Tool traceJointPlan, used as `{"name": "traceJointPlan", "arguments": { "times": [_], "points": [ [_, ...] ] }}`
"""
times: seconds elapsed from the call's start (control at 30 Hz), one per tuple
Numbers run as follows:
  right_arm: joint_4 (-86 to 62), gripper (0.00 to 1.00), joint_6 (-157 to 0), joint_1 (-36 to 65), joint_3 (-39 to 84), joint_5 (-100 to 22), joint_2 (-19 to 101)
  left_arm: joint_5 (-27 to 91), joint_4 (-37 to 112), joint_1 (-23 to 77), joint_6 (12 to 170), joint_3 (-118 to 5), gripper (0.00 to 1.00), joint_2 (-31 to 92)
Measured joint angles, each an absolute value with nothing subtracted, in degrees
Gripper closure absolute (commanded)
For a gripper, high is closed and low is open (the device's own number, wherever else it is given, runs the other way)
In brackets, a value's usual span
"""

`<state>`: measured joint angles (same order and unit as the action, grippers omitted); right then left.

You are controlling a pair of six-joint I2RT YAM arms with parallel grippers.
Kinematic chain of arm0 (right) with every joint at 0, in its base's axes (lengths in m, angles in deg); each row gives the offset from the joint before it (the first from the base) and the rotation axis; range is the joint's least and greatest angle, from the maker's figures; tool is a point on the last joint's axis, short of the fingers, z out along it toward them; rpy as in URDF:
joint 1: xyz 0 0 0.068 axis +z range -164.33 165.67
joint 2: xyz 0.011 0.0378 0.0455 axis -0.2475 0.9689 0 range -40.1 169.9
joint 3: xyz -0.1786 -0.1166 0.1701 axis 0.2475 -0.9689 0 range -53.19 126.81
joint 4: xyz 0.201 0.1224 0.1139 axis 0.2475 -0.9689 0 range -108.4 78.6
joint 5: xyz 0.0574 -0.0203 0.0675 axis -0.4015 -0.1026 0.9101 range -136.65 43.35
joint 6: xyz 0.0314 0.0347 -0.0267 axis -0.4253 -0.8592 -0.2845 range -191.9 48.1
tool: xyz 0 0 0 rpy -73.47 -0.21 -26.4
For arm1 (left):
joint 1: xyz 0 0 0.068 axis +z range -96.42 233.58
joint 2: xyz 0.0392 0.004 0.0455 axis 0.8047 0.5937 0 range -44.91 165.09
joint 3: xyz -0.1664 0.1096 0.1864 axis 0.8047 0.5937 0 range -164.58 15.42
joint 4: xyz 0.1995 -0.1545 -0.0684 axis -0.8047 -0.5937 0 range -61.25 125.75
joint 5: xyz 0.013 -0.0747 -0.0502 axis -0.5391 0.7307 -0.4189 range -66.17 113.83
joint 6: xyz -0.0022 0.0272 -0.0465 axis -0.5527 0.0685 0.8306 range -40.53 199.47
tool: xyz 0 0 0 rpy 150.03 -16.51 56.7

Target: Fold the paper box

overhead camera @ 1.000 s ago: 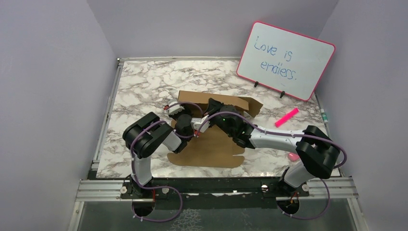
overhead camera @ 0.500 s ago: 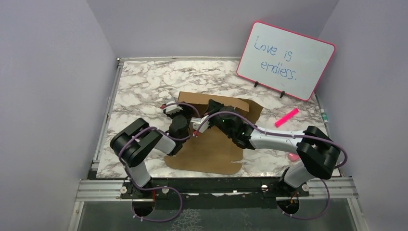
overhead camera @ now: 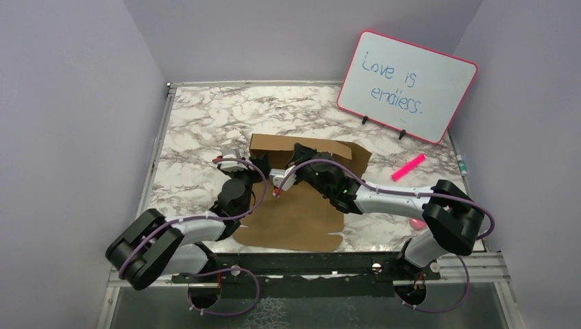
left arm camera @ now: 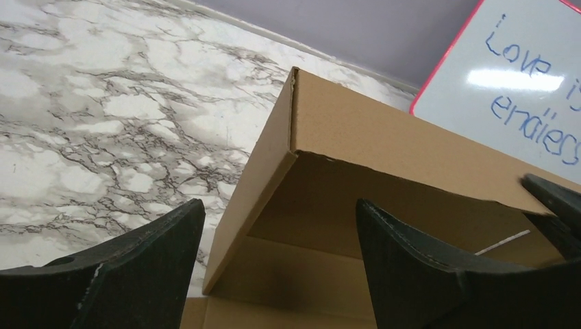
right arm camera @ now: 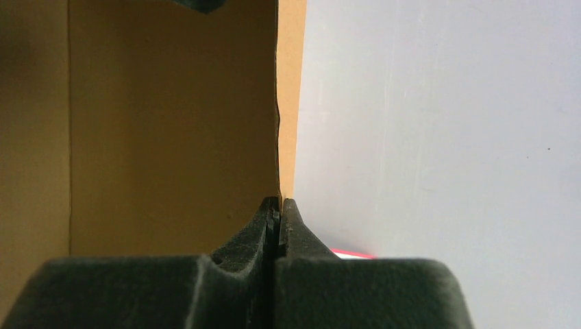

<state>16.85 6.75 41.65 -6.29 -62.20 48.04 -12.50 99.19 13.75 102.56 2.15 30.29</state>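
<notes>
The paper box (overhead camera: 294, 216) is brown cardboard lying at the table's middle, its back wall (overhead camera: 329, 145) raised upright. My right gripper (overhead camera: 297, 152) reaches over from the right. In the right wrist view the right gripper (right arm camera: 279, 203) is shut on the thin top edge of that box wall (right arm camera: 171, 137). My left gripper (overhead camera: 257, 166) sits just left of the box's left end. In the left wrist view the left gripper (left arm camera: 277, 205) is open, its fingers (left arm camera: 130, 264) apart from the cardboard, looking at the box's left corner (left arm camera: 294, 147) with nothing between them.
A pink-framed whiteboard (overhead camera: 407, 86) stands at the back right, also seen as the whiteboard (left arm camera: 527, 89) in the left wrist view. A pink marker (overhead camera: 408, 166) lies right of the box, and a small pink object (overhead camera: 416, 223) lies by the right arm's base. Metal rails (overhead camera: 147, 185) edge the table.
My left gripper opened, let go of the box's left end and drew back toward the near left. The box shifted slightly left. The right gripper stayed shut on the wall.
</notes>
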Motion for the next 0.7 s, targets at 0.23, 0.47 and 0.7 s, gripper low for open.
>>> {"name": "traceJointPlan", "arguments": {
  "times": [0.23,0.47,0.7],
  "points": [
    [16.79,0.98,6.32,41.65,-5.99,-62.2,48.21,-6.86,82.38,13.77,104.55,6.12,0.1,11.16],
    [17.09,0.86,6.21,41.65,-5.99,-62.22,48.36,-5.79,62.73,14.16,108.18,8.59,0.05,-3.74],
    [14.14,0.52,2.51,41.65,-5.14,-62.0,48.32,-4.94,44.33,14.53,111.87,5.49,0.01,-16.05]
  ]
}}
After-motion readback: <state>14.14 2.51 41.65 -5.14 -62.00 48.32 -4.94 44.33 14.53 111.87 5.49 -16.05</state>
